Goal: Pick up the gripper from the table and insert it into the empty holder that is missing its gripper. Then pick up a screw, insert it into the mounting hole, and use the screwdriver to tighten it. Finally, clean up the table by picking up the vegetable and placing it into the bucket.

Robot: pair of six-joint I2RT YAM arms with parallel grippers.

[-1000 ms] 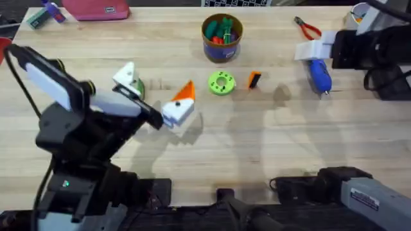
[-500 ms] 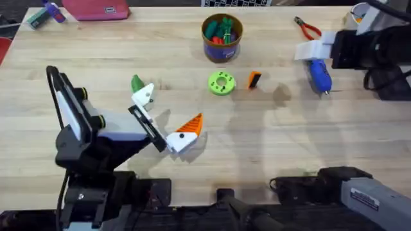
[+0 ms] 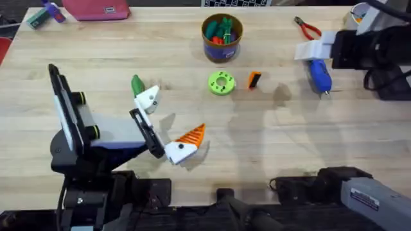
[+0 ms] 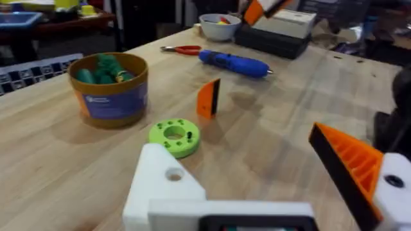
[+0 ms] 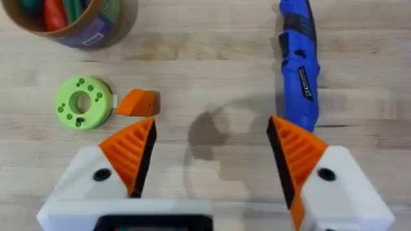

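A loose orange wedge is seen standing on the tabletop (image 3: 270,141) just beside the lime-green disc (image 3: 221,83), untouched. The left gripper (image 3: 164,125) is held apart and empty, one finger being the holder (image 3: 148,98) with its bare white top, presumably presented so for the insertion. The right gripper (image 5: 209,160) is likewise spread over the wood, empty, near the screwdriver (image 3: 319,76). The vegetable (image 3: 137,84) lies near the holder; the bucket (image 3: 221,37) stands beyond the disc
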